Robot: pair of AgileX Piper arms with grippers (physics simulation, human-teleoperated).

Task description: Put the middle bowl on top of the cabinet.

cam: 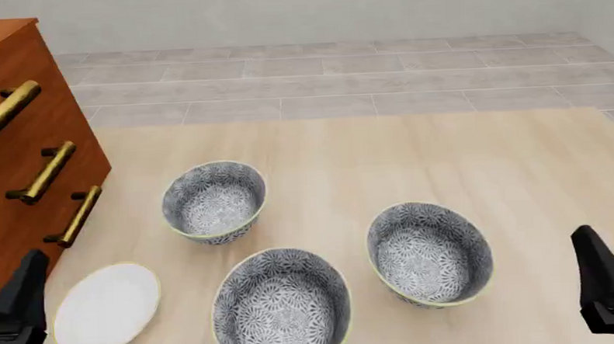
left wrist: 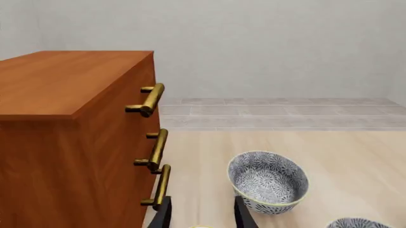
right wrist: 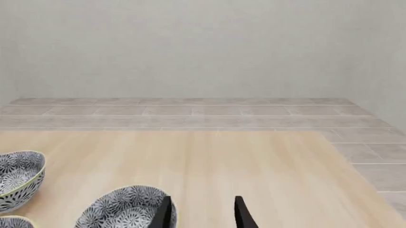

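A tall reddish-brown cabinet (cam: 21, 146) with three brass bar handles stands at the far left of a pale wooden table (cam: 389, 149). Its flat top looks bare in the left wrist view. Three patterned grey-and-white bowls sit on the table in a loose triangle. The widest bowl (cam: 282, 305) is nearest the arms. The small, deeper bowl (cam: 214, 201) is beyond it, towards the cabinet. The middle bowl (cam: 430, 254) sits to the right, upright, apart from the others and well apart from the cabinet. A plain white plate (cam: 107, 308) lies flat near the cabinet's foot.

Nothing is held, so the task appears to be at its start. The left claw (cam: 17, 305) and right claw (cam: 602, 276) both hover low at the near edge, each spread open and empty. The right claw is closer to the middle bowl. The next move likely calls for pinching its rim, lifting high, and carrying it leftwards. The other two bowls lie between it and the cabinet.
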